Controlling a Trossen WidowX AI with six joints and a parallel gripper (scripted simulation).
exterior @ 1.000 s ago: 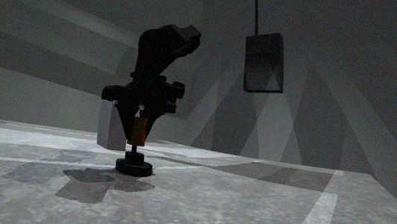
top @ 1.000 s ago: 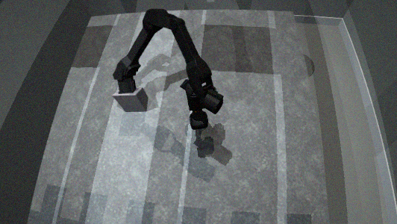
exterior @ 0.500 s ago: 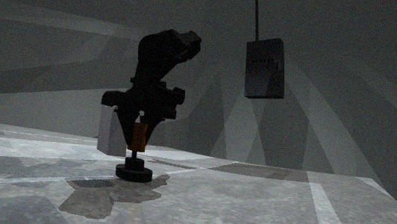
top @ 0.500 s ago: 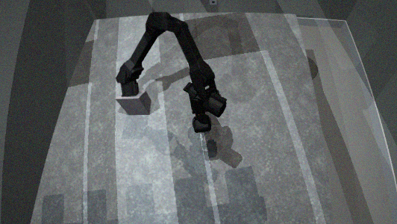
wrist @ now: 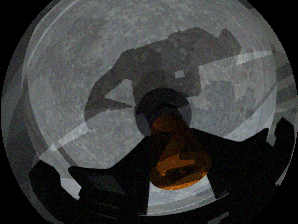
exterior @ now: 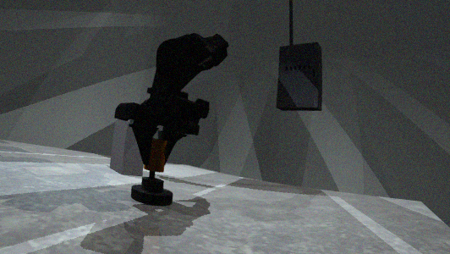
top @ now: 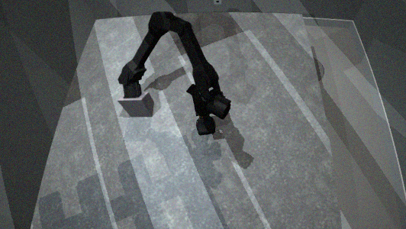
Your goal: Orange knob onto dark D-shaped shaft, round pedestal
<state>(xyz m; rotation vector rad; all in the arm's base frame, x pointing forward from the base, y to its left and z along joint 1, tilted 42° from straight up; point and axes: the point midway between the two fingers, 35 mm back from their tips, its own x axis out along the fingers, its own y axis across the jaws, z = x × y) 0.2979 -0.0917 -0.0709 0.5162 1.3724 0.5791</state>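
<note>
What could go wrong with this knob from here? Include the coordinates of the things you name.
The orange knob (exterior: 157, 156) (wrist: 180, 167) is gripped above the round pedestal (exterior: 151, 196), with shaft showing beneath it. If the flats don't line up, it may jam when pushed. The gripper (exterior: 156, 162) (wrist: 170, 136) pinches it between two fingers, so hard pressing or turning could make it slip or tilt. The light is dim, so misalignment might go unnoticed.

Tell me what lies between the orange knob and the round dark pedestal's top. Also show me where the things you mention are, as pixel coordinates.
Only a short stretch of the dark shaft (exterior: 152, 173), visible in the exterior view below the orange knob (exterior: 157, 155).
</note>
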